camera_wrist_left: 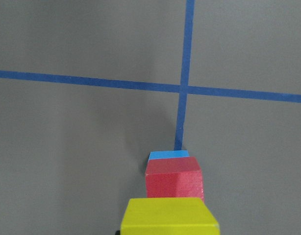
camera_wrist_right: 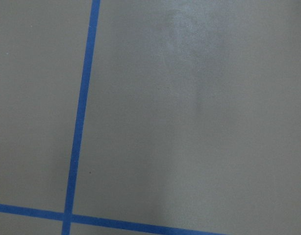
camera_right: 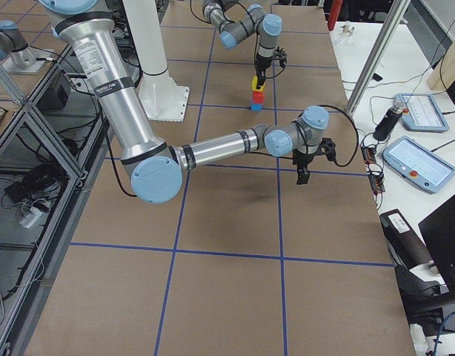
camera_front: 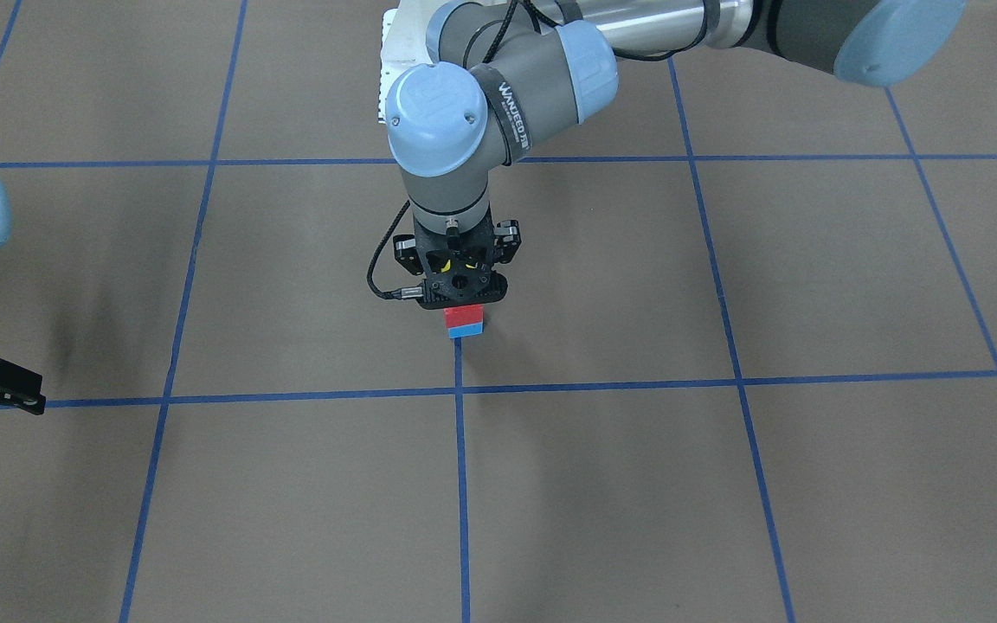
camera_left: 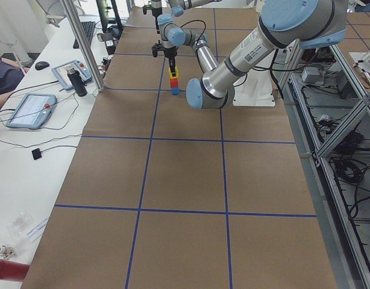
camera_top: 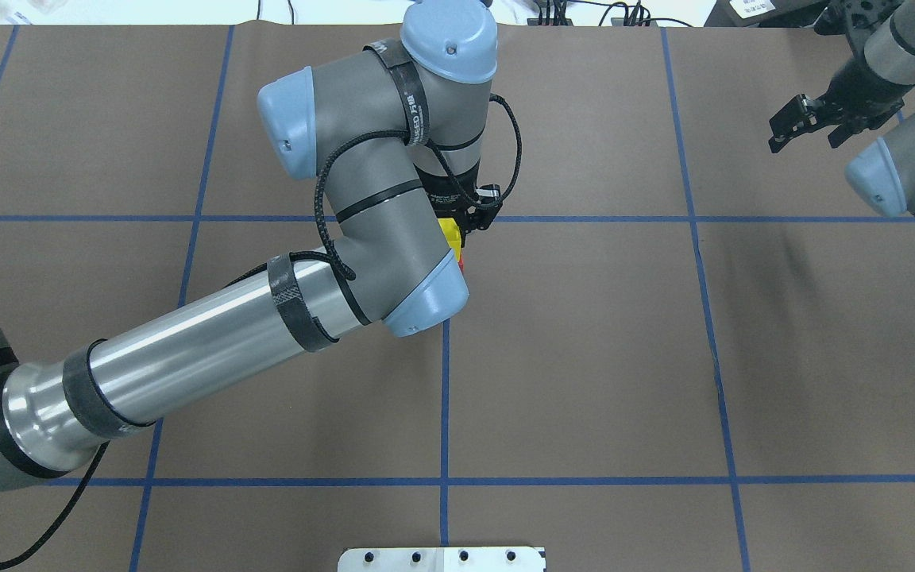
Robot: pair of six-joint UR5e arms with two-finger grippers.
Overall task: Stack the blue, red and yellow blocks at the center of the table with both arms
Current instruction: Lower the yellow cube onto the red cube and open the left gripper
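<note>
Left gripper [camera_front: 462, 296], apparently clamped on the yellow block [camera_wrist_left: 168, 215], has the red block [camera_wrist_left: 174, 178] and blue block [camera_wrist_left: 168, 154] directly beneath; right gripper [camera_top: 803, 131], spread and empty, is well apart.

Open brown worktop [camera_front: 723, 502] is left all around the central stack of blue, red and yellow blocks [camera_right: 256, 94]. Access from above is blocked by the left tool [camera_front: 462, 294]; the right tool [camera_top: 805, 127] is held well apart.
</note>
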